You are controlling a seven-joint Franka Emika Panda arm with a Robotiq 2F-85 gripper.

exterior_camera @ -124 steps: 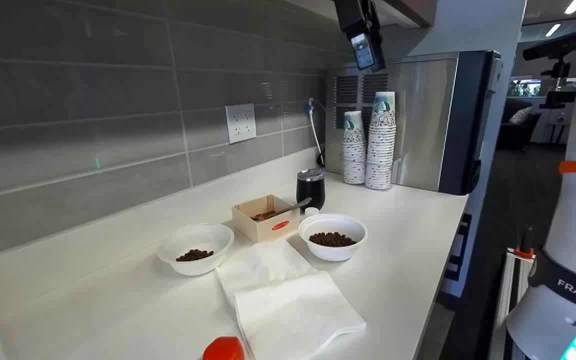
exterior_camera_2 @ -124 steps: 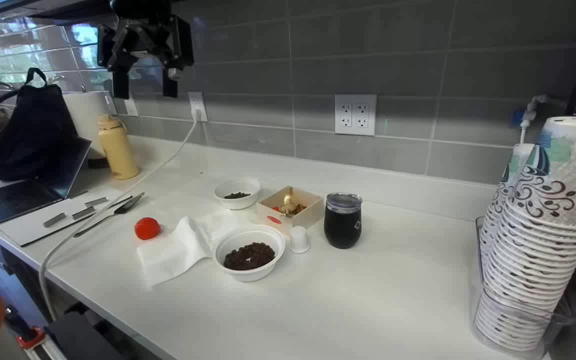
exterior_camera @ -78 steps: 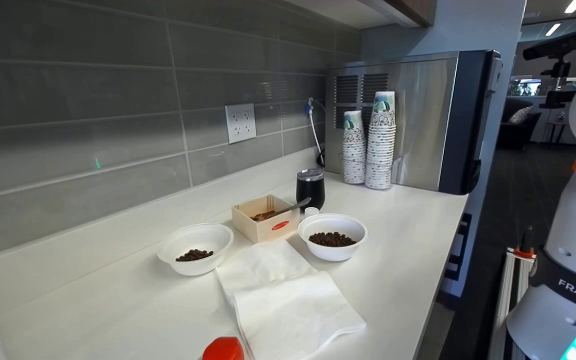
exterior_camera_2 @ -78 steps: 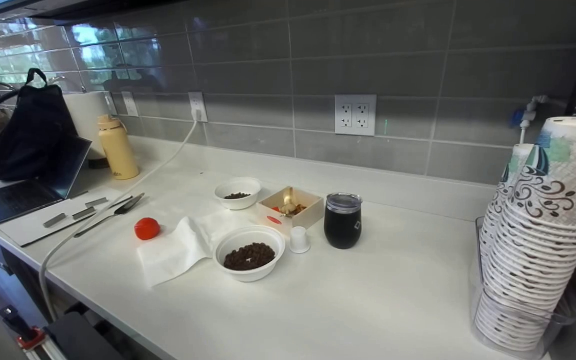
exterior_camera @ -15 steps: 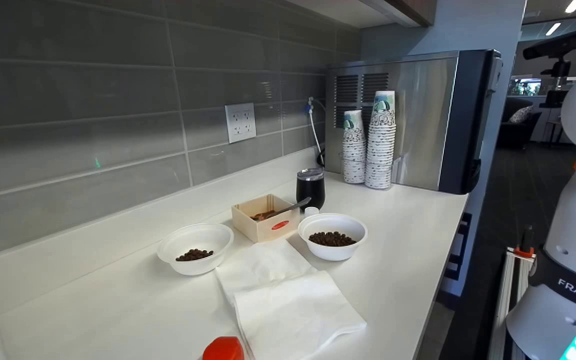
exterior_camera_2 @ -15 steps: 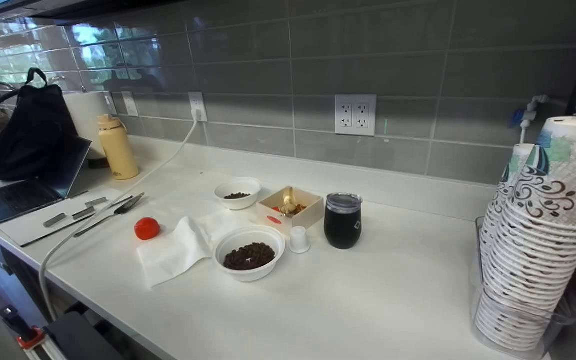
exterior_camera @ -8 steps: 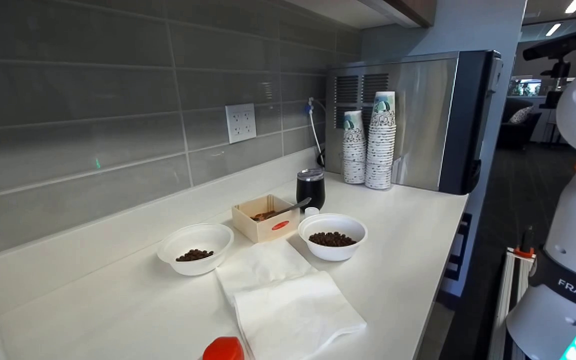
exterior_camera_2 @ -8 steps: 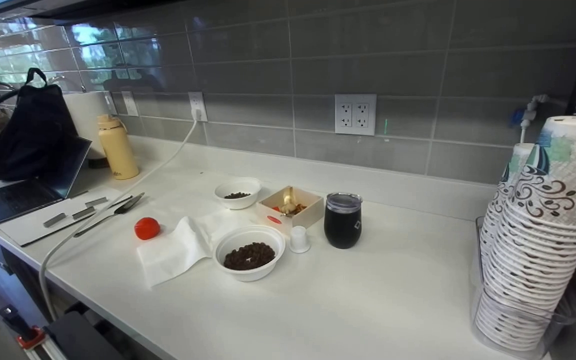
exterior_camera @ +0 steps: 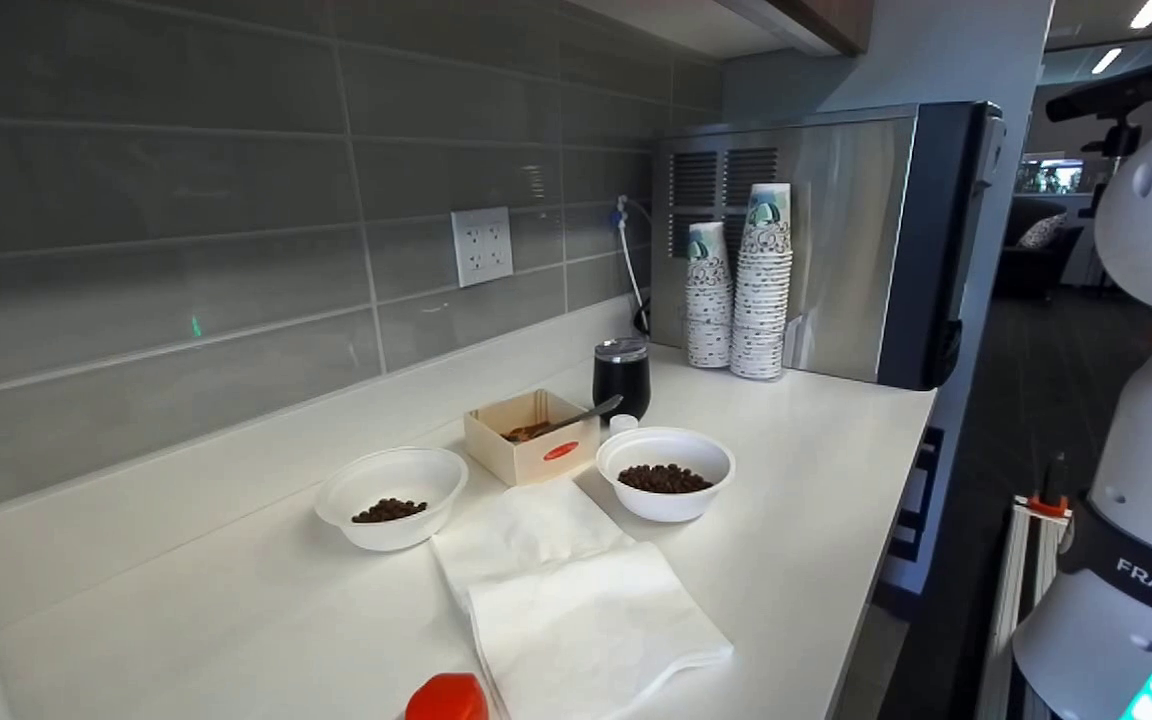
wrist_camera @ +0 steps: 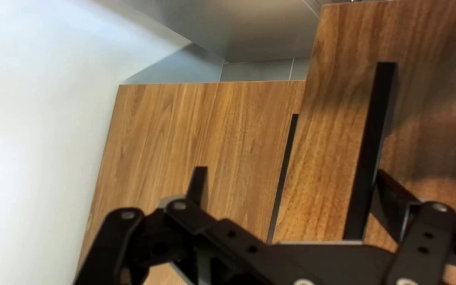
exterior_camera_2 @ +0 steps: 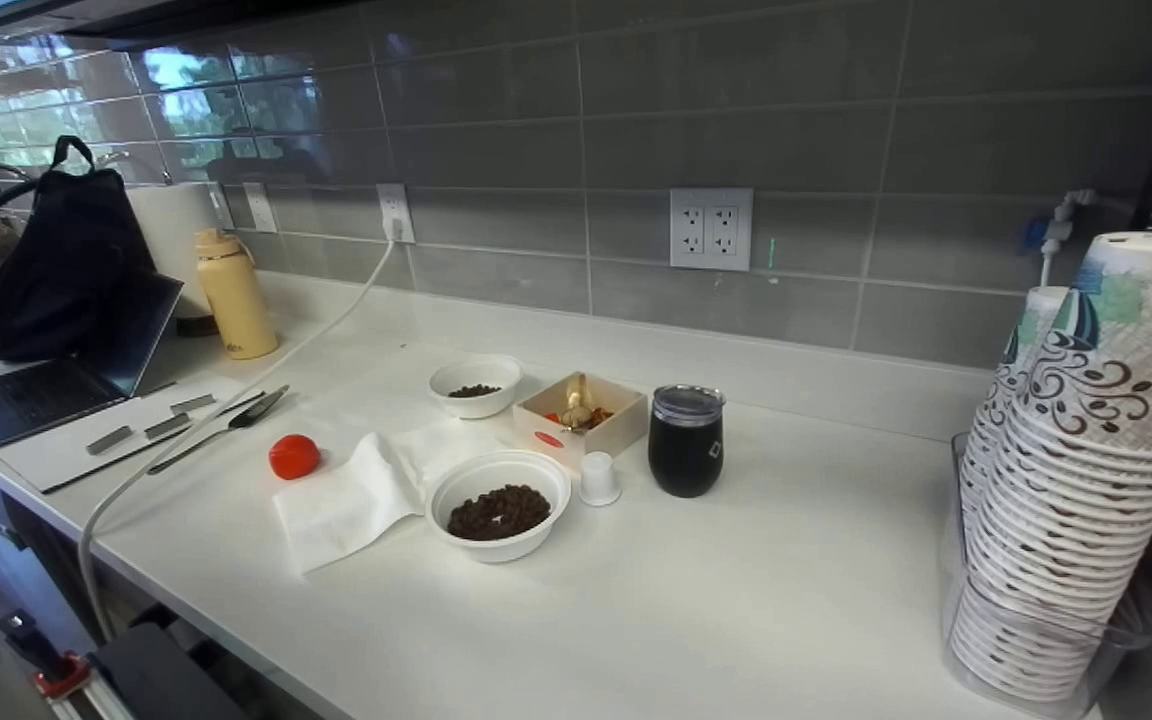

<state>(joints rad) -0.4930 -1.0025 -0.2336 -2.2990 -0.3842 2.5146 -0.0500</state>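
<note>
1. Before a wood-grain cabinet door (wrist_camera: pixel 327 158), the gripper (wrist_camera: pixel 290 173) stands with fingers wide apart, apparently holding nothing
2. The door's black bar handle (wrist_camera: pixel 373 132), mounted alongside one edge presumably for leverage, shows near one fingertip; touching or not, I cannot tell
3. On the tabletop (exterior_camera_2: pixel 736 620), inverted paper cups (exterior_camera_2: pixel 1086 490) nest in a clear bin (exterior_camera_2: pixel 1122 638), probably for steadiness

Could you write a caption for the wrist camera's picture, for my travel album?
Open fingers before wood-grain cabinet doors, a long black handle appearing between them.
</note>
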